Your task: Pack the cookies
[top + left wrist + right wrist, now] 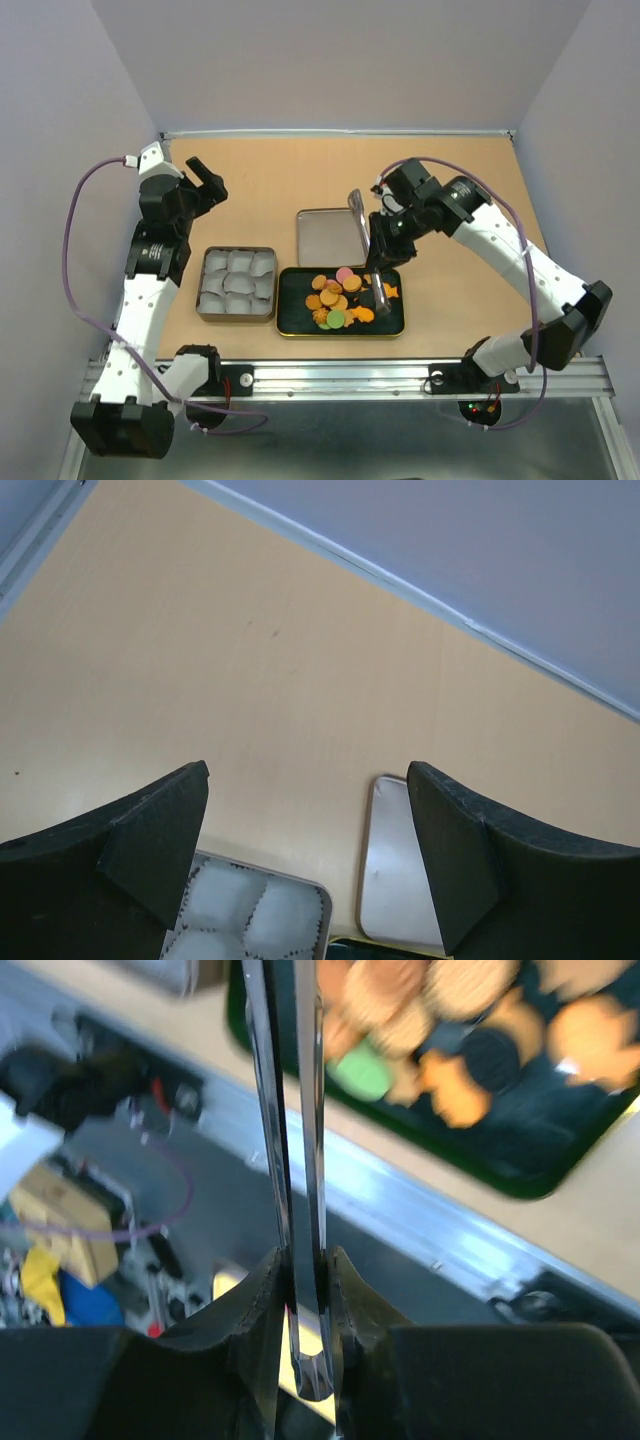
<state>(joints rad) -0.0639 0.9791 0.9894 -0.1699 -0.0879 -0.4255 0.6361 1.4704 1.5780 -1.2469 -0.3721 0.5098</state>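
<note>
The cookies (338, 298) lie in a heap in a dark green tray (292, 328): round orange, tan, pink, green and black ones, plus orange shaped ones. They show blurred in the right wrist view (450, 1000). My right gripper (384, 250) (305, 1285) is shut on metal tongs (298, 1110), whose tips (380, 295) hang over the right part of the heap. My left gripper (205, 180) (305, 775) is open and empty, raised above the table behind a silver tin (237, 283).
The silver tin (250, 915), left of the green tray (520, 1155), holds several white paper cups. Its flat silver lid (322, 238) (395, 870) lies behind the tray. The metal rail (350, 378) runs along the table's near edge.
</note>
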